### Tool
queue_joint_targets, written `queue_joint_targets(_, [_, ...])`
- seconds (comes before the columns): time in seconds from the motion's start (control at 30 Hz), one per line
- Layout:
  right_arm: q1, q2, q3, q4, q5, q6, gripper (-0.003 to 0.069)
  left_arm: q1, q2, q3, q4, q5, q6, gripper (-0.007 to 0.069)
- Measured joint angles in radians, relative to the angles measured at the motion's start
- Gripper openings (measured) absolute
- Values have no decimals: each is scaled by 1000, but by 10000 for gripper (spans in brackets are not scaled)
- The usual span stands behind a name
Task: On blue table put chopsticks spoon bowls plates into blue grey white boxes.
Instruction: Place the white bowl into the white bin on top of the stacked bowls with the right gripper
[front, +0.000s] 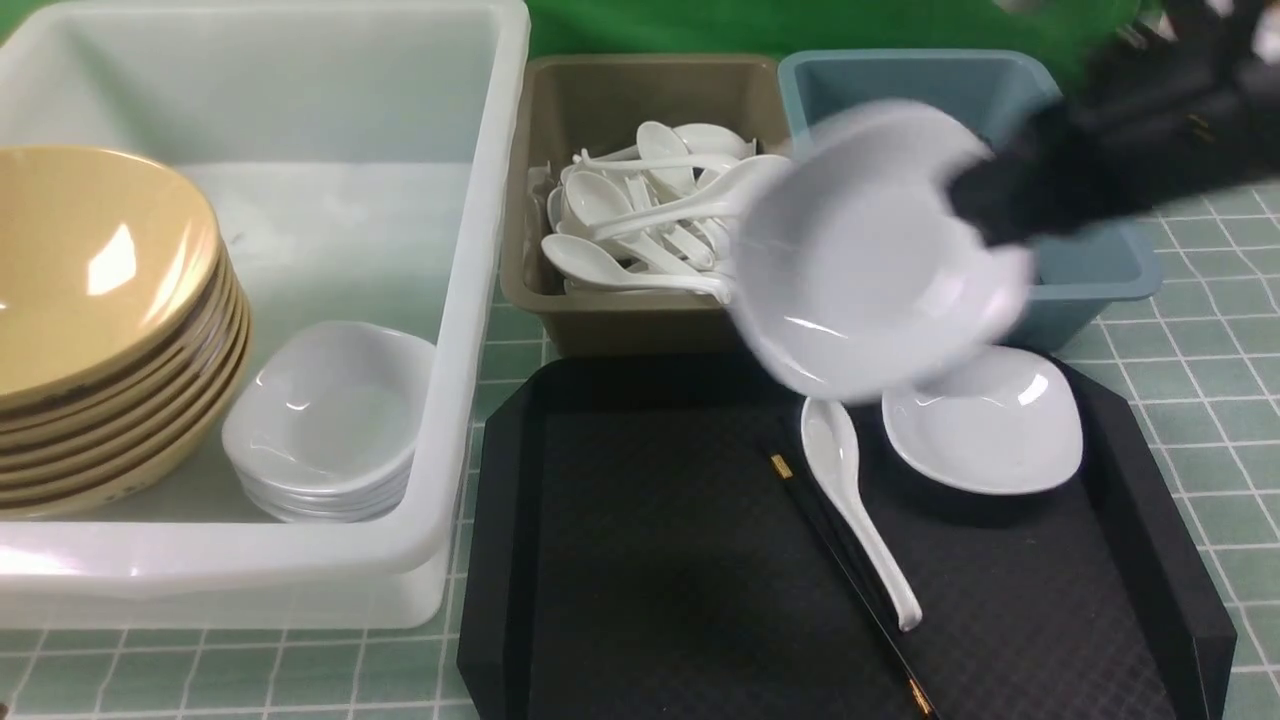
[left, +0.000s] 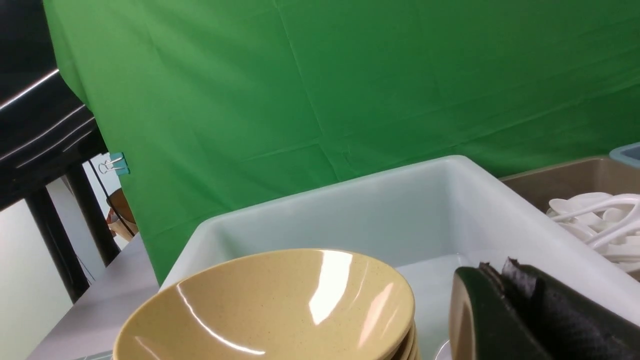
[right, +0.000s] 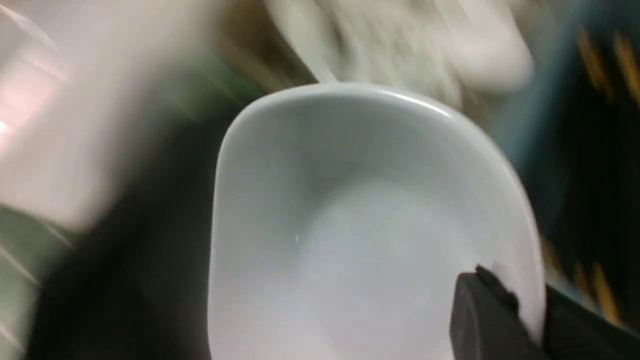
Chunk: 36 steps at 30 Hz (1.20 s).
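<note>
My right gripper (front: 985, 215) is shut on the rim of a small white bowl (front: 865, 265), held tilted and blurred in the air in front of the grey box (front: 640, 320) and the blue box (front: 1090, 280). In the right wrist view the bowl (right: 370, 225) fills the picture, its rim pinched between the fingers (right: 480, 310). On the black tray (front: 650, 560) lie another white bowl (front: 985, 420), a white spoon (front: 850, 495) and black chopsticks (front: 850, 580). My left gripper (left: 497, 272) is shut and empty in front of the white box (left: 400, 210), beside the yellow plates (left: 270, 310).
The white box (front: 300, 560) holds a stack of yellow plates (front: 100, 310) and a stack of white bowls (front: 330, 425). The grey box is full of white spoons (front: 640, 215). A green backdrop stands behind the boxes.
</note>
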Motion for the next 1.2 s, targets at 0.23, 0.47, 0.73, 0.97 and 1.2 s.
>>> queue_joint_targets(0.23, [278,355,-347,57,-113,-251,72,0,0,2,0,-3,-6,5])
queue_joint_targets(0.47, [326,695,-685,56,7,-466,72,0,0,34,2,-25,-8,5])
queue_joint_targets(0.73, [326,906,-847,69,40,-518,95,0,0,35,5,-36,-8,5])
queue_joint_targets(0.97, [311,884,-848,53,36,-489,388,0,0,35,5,-39,-8,5])
queue_joint_targets(1.2, [193,649,-847,-8,153,-324,523,0,0,35,5,-40,-8,5])
